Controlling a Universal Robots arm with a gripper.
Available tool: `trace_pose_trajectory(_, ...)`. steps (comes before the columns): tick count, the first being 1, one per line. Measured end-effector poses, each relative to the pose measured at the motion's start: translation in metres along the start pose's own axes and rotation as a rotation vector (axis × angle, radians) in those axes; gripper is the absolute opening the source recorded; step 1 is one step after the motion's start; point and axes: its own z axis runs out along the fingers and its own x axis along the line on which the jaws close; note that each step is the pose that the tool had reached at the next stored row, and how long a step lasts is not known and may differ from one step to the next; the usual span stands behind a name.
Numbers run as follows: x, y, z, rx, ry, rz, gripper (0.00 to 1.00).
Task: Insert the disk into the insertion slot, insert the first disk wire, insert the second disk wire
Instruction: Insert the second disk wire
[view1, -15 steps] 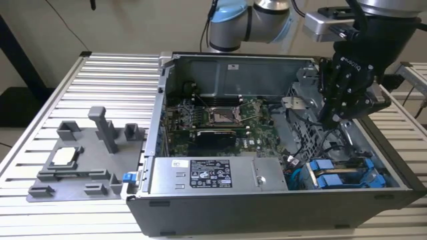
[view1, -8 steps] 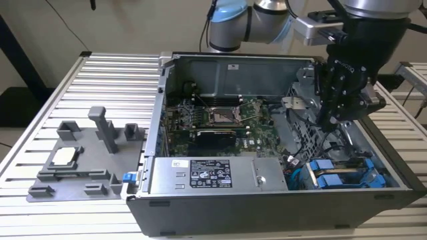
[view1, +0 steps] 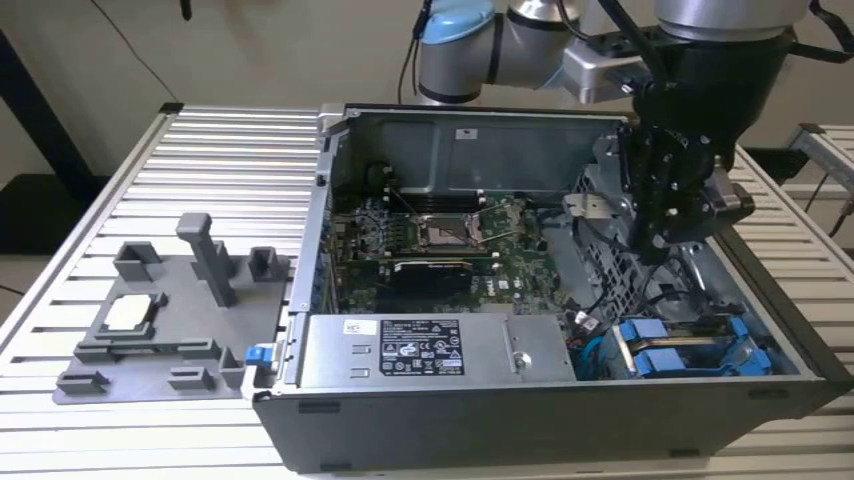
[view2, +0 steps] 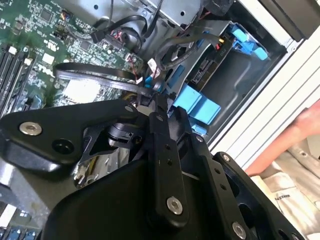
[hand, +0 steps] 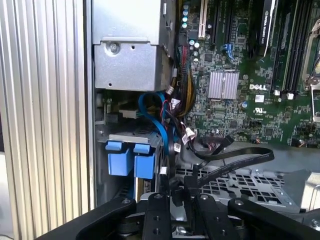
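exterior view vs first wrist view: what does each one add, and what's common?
Exterior view adds: the grey fixture tray at the exterior view's left, the case's rear wall, the arm.
First wrist view adds: the ribbed silver heatsink on the board, a blue cable, and the black flat wire running into the part-open jaws.
Shared: the gripper, the silver power-supply box, the green motherboard, the blue carrier tabs next to that box, the slatted table.
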Motion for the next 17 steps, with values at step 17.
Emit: trace_pose_trajectory(17, -0.0003, 0.0012, 0.0019, 0.0226, 0.0003, 0.003, 0.17)
